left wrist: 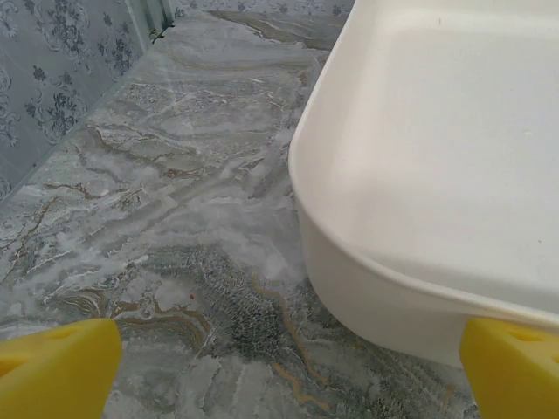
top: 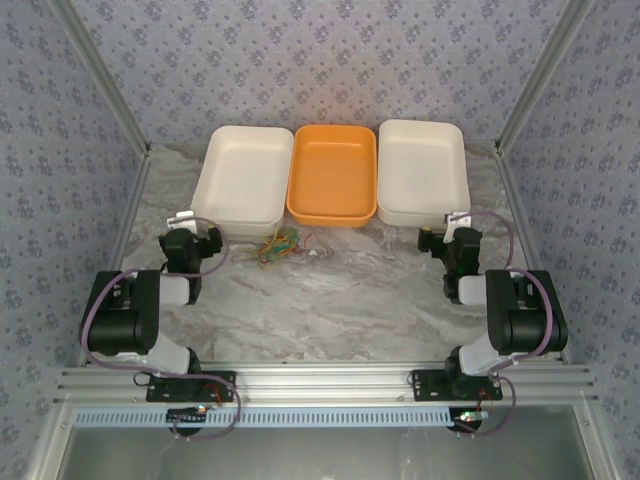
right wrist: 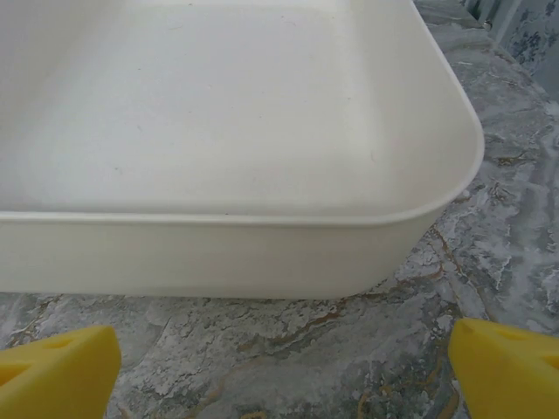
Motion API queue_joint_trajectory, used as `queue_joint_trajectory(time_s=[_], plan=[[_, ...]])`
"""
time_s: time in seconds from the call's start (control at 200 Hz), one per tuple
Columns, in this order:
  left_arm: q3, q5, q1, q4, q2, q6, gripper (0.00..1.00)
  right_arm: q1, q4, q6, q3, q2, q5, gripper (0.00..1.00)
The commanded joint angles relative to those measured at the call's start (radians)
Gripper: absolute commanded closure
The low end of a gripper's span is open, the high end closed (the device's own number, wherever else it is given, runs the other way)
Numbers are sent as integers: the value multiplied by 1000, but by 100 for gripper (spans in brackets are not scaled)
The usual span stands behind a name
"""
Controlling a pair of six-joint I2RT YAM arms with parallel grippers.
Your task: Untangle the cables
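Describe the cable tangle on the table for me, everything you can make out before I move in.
The cables are thin, string-like wires, green, red and yellow-cream, knotted into one small loose bunch with loops and a few ends straying out. They lie flat on the marble table, just in front of where the left white tray meets the orange tray. Whether any strand touches a tray rim is too small to tell, and single wires cannot be counted.

Marble table point(top: 350, 290), three trays point(top: 333, 221), tangled cables point(top: 280, 245)
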Motion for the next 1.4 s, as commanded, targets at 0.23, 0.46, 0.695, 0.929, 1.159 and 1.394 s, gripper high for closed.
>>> queue_joint_trajectory(time_s=[0.23, 0.46, 0.695, 0.929, 1.159, 1.394], plan=[[20, 19, 6, 7, 5, 13, 1, -6, -9, -17, 23, 3, -21, 1], [20, 20, 6, 7, 5, 13, 1, -7, -9, -17, 23, 3, -21, 1], [14, 15, 6, 21, 0, 14, 1, -5, 1, -18, 17, 0, -16, 1], [49, -91, -155, -362, -571, 45, 1, 69, -487, 35, 160, -425, 163, 1], [591, -9, -346, -1158, -860, -111, 1, 257, -1076, 438, 565, -783, 126, 1], [571, 134, -329, -1591, -822, -548, 1, 542, -1312, 712, 514, -770, 28, 13]])
